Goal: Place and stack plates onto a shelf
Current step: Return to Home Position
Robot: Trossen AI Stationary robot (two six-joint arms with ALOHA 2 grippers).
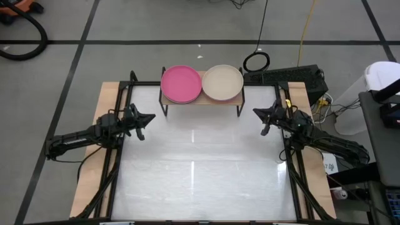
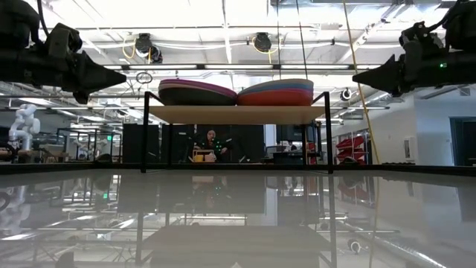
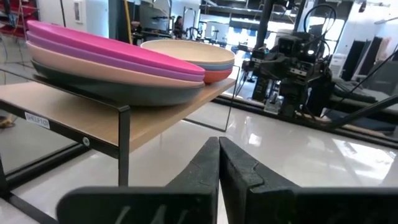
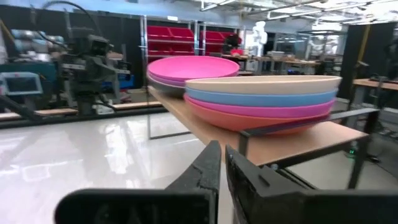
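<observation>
The shelf [image 1: 201, 101] stands at the table's far middle, and two stacks of plates rest on its wood board [image 2: 238, 114]. The left stack [image 3: 112, 65] is magenta on top, then purple, peach and black. The right stack [image 4: 261, 99] is beige on top, then blue, magenta and red. My left gripper [image 1: 150, 117] hovers shut in front of the shelf's left end, above the table. My right gripper [image 1: 256, 112] hovers shut off the shelf's right end. Both point inward toward the shelf, and neither holds anything.
The white table [image 1: 200, 169] stretches glossy between the arms and toward the near edge. A black cable ring [image 1: 256, 61] and dark equipment [image 1: 294, 78] lie beyond the far right corner. A person [image 2: 212, 141] sits in the room behind the shelf.
</observation>
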